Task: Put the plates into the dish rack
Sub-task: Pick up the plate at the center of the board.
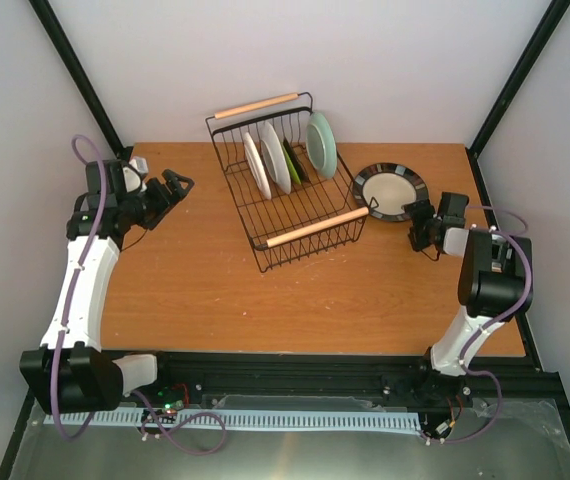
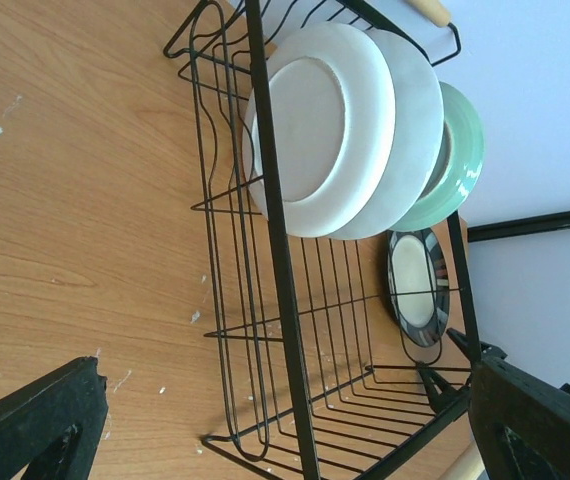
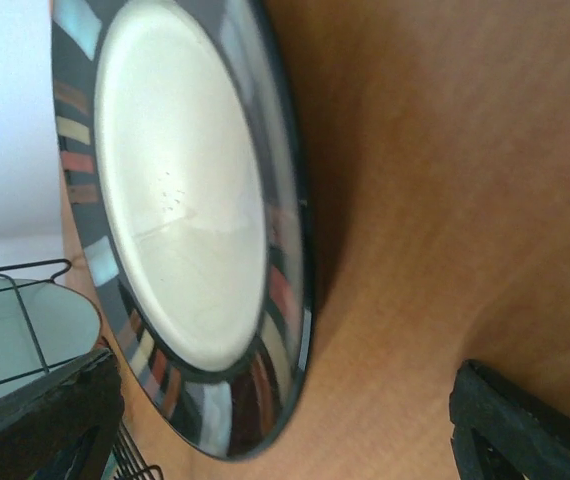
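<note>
The right gripper [image 1: 420,226] sits low just beside the black-rimmed cream plate [image 1: 391,190], its fingers spread apart with nothing between them. That plate lies flat on the table [image 1: 215,290], near the right end of the dish rack [image 1: 310,230], where at least 3 plates stand upright, among them the mint green plate [image 1: 321,143]. The left gripper [image 1: 175,188], also spread and empty, hangs well left of the rack. The step in hand looks like the approach to the 1 plate seen outside the rack. Next, 1 finger likely has to slip under its rim before closing.
</note>
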